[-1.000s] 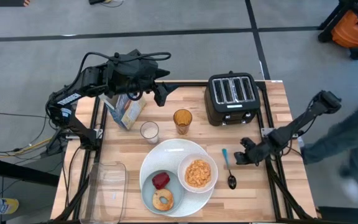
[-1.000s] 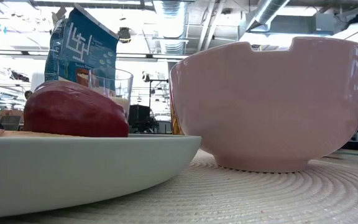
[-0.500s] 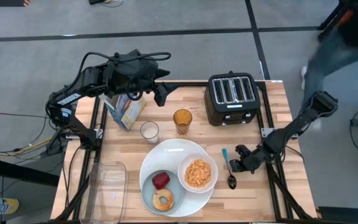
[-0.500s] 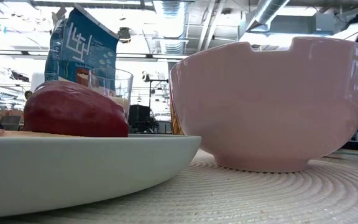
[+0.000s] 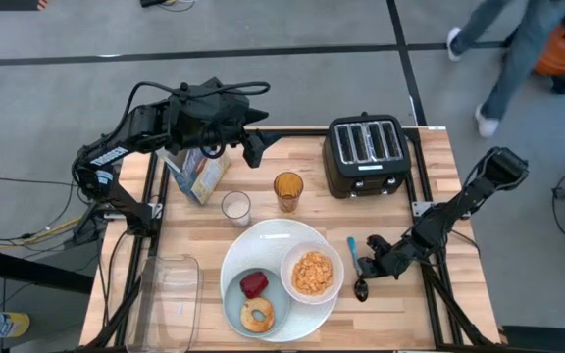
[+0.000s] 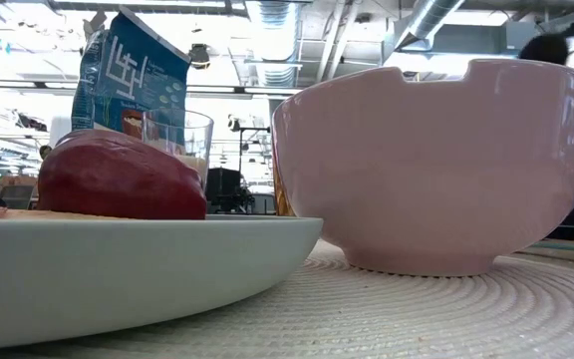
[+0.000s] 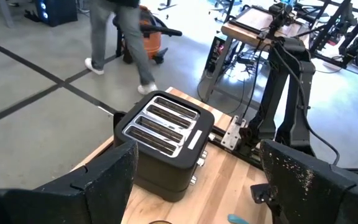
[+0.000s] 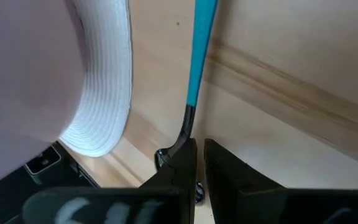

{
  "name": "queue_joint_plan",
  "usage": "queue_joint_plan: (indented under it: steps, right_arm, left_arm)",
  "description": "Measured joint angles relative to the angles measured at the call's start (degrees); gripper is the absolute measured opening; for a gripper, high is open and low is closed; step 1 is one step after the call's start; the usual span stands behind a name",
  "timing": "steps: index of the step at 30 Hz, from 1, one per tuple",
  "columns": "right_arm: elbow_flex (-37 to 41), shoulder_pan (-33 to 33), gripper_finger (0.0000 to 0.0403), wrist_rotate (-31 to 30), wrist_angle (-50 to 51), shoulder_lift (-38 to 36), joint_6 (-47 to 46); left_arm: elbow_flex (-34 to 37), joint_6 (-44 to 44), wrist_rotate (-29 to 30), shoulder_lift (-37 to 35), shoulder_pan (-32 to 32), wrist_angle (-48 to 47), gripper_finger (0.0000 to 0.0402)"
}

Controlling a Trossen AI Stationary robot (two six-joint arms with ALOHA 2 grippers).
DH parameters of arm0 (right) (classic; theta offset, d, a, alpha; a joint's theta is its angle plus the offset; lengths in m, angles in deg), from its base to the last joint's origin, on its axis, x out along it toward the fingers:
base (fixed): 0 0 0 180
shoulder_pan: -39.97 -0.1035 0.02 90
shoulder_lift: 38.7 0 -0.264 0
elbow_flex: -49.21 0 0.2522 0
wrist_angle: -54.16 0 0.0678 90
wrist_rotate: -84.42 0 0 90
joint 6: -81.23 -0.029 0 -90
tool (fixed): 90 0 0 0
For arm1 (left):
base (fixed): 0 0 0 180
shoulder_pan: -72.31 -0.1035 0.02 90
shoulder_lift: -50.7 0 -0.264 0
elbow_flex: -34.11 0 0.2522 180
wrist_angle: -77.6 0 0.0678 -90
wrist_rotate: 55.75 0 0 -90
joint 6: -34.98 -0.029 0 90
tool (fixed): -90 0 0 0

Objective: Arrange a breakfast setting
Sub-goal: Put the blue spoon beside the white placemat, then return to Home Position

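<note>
A large white ribbed plate near the table's front holds a small pale-blue plate with a red apple and a browned bagel ring, and a white bowl of orange flakes. The blue-handled spoon lies on the table right of the bowl. The blue cereal box stands at the far left. My right gripper is shut, low at the spoon's right side. My left gripper hovers open over the far edge. My right gripper touches the spoon's dark metal neck with the outer side of one shut finger. It comes slanting down from the table's right side. The spoon lies flat on the table and is not between the fingers.
A black four-slot toaster stands at the far right. A glass of milk and an amber glass stand behind the plate. A clear plastic tub lies at the front left. A person walks on the floor beyond the table's far right corner.
My right gripper has gone toward the table's left edge, from right of the spoon until it is up against its neck. A person has walked past beyond the table's right side.
</note>
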Motion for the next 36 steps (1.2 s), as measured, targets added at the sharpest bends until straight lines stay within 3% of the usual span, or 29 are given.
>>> queue_joint_plan:
  steps: [10,19,23,28,36]
  right_arm:
    - [0.0,0.0,0.0056,0.0,-0.2,-2.2,0.4]
    - [0.0,0.5,0.0056,-2.5,3.1,-14.9,7.9]
    - [0.0,2.1,0.0056,-7.3,3.3,-23.5,16.8]
    - [0.0,4.9,0.0056,-9.8,-0.3,-35.7,36.0]
    - [0.0,8.2,0.0056,-8.9,-23.0,-51.7,67.6]
  left_arm:
    - [0.0,0.2,-0.1,0.0,0.0,-0.1,0.0322]
    - [0.0,-0.8,-0.2,0.0,0.0,-5.1,0.0322]
    - [0.0,-1.3,-0.1,-0.2,0.0,-6.6,0.0322]
    - [0.0,-1.7,0.2,-0.8,0.4,-7.7,0.0322]
    - [0.0,-1.1,1.5,-5.3,3.5,-8.1,0.0322]
